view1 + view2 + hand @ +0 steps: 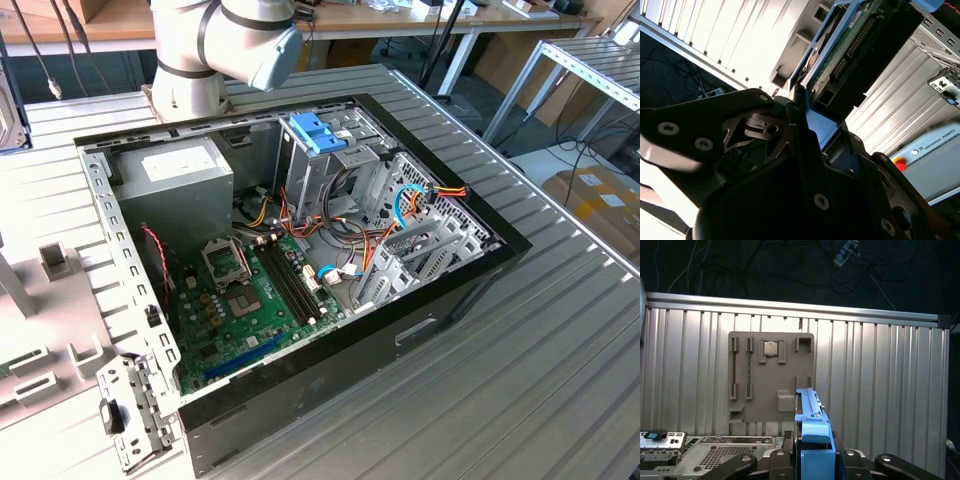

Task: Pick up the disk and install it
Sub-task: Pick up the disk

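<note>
Case (452,298) lying open on table (545,385) in exterior view, end effector (814,126) clamped on disk (850,47) by its blue frame in second wrist view, disk held above table near grey tray (771,376) in first wrist view.

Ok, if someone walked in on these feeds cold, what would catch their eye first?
The disk in its light blue frame, clamped edge-on in the end effector in the first wrist view, with a grey parts tray on the ribbed table behind it. In the exterior view, the open computer case lies mid-table, its green circuit board exposed.
</note>
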`<state>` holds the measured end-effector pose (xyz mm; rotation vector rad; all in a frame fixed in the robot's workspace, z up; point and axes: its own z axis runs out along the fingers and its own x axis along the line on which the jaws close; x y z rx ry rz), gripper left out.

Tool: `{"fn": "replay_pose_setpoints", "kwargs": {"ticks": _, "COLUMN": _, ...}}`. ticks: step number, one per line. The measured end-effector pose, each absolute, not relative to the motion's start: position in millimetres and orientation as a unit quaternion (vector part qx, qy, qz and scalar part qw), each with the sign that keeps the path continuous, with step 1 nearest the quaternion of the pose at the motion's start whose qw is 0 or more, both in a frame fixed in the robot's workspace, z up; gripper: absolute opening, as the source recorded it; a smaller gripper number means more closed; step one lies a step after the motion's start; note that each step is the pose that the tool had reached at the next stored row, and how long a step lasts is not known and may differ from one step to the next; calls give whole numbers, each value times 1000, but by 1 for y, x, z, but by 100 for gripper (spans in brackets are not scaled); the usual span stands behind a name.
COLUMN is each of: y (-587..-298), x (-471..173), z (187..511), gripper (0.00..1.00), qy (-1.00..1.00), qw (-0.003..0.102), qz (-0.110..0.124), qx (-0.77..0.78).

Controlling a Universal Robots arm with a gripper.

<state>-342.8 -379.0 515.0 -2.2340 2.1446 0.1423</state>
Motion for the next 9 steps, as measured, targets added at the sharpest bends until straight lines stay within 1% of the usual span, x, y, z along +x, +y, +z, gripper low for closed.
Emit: {"fn": "replay_pose_setpoints", "kwargs": {"ticks": 9, "y": -383, "x": -338, "z": 514, "gripper": 37, "qy": 692, "qw": 21, "qz": 46, "qx": -720}}
